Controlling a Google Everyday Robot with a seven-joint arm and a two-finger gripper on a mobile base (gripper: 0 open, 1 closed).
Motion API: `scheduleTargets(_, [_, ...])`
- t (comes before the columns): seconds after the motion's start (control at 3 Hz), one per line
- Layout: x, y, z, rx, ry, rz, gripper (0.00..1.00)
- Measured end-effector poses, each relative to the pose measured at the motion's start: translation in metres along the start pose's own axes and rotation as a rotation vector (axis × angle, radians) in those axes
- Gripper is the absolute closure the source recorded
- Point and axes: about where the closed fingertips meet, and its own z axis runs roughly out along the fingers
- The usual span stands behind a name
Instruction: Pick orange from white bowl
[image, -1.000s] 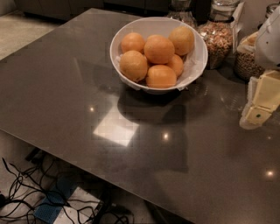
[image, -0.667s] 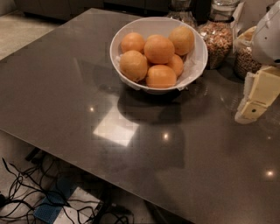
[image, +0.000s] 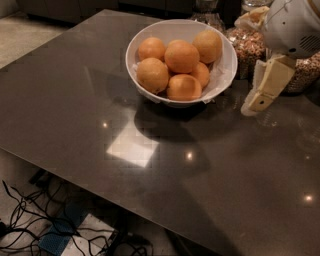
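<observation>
1. The white bowl (image: 226, 59) sits on the dark table (image: 70, 105), up toward 12 o'clock
2. The orange (image: 181, 56) lies in the middle of the bowl, on top of the other oranges (image: 152, 75)
3. The end effector (image: 253, 105) hangs at 3 o'clock from the bowl, near it but not touching; it is apart

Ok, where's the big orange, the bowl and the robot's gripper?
orange (image: 181, 56), camera view, middle of its skin.
bowl (image: 170, 102), camera view, front wall.
gripper (image: 257, 102), camera view, its tip, right of bowl.
</observation>
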Motion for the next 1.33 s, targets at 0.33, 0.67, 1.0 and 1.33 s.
scheduleTargets(0.33, [-0.023,-0.007,0.002,0.017,-0.133,-0.058,0.00])
scheduleTargets(0.67, [-0.023,-0.007,0.002,0.017,-0.133,-0.058,0.00])
scheduleTargets(1.0, [-0.032,-0.019,0.015,0.012,-0.160,-0.110,0.00])
scheduleTargets(1.33, [-0.040,-0.042,0.035,0.021,-0.160,-0.165,0.00])
